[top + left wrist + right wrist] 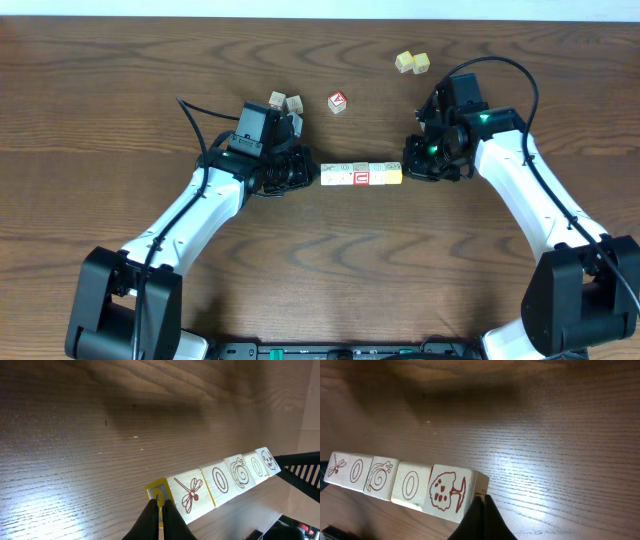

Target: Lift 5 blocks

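**Five blocks pinched end to end between both arms**

The five blocks are lining up in one straight, touching row at the centre of the overhead frame, running left to right over the brown tabletop. The left fingers are pressing together, with their tips against the yellow-edged face at the row's left end. The right fingers are likewise pressing tight together and pushing on the opposite end, at the block printed with a red tree. In the wrist views the cream faces are showing a dragonfly, an oval, a snail, another oval and the tree. A dark shadow is falling on the wood well apart from the row, toward the top of both wrist frames. Whether the row is touching the tabletop I cannot tell. A red-faced cube is lying above the row. Two tan cubes are sitting just beside the left arm, and two yellow cubes are resting together at upper right.
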Controlling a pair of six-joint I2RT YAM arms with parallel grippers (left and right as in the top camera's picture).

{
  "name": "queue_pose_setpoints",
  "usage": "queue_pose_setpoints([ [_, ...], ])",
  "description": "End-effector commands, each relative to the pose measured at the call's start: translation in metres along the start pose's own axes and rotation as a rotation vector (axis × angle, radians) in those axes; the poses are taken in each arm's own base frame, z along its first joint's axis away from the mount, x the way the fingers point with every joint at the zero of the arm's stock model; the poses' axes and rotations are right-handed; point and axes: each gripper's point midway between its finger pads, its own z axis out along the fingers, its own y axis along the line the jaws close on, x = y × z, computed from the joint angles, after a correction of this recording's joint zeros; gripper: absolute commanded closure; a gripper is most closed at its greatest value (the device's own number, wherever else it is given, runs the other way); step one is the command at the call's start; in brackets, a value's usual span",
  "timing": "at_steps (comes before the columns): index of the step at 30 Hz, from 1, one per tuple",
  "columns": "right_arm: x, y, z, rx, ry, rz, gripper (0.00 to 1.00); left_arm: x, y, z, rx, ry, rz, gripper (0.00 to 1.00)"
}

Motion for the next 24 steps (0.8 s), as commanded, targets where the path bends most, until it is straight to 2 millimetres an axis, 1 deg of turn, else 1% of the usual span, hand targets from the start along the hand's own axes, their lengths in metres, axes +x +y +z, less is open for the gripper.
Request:
queue_pose_setpoints([
  [1,0.006,0.046,-0.012,-0.186,0.027,-0.036,0.99,0.006,-0.046,-0.009,0.144,0.038,0.063,0.93],
  [8,0.007,0.048,-0.009,-0.161,0.020,-0.057,0.99,0.008,-0.047,-0.008,0.144,0.041,0.065,0.94],
  [14,0.010,0.057,-0.005,-0.161,0.020,-0.092,0.99,0.011,-0.050,-0.006,0.146,0.050,0.073,0.93],
  [24,0.010,0.057,-0.001,-0.151,0.020,-0.099,0.99,0.011,-0.050,-0.006,0.145,0.050,0.073,0.93],
])
